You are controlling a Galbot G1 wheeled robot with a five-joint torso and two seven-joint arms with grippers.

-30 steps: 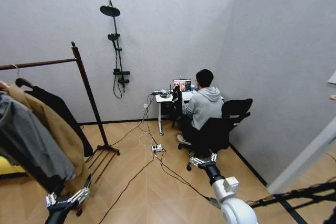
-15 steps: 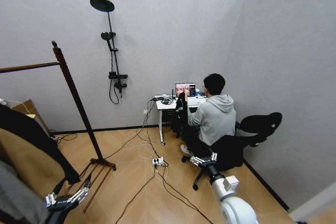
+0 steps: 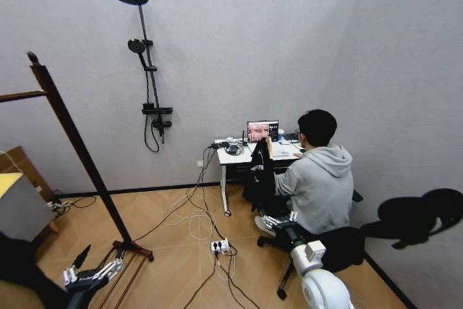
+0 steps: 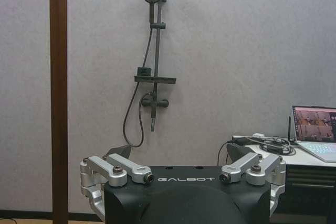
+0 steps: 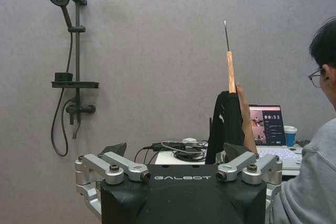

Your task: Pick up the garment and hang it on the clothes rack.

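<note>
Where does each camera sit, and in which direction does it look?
Head view: high on the robot, looking down at rack, desk and seated person; left gripper and right gripper low in frame.
Left wrist view: behind the left gripper, facing the shower wall.
Right wrist view: behind the right gripper, facing the garment.
All share the shower.

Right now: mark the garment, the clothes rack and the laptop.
garment [image 5: 224,124], right wrist view, black fabric below the hanger.
clothes rack [image 3: 72,146], head view, middle of the leaning post.
laptop [image 3: 262,131], head view, lit screen.
</note>
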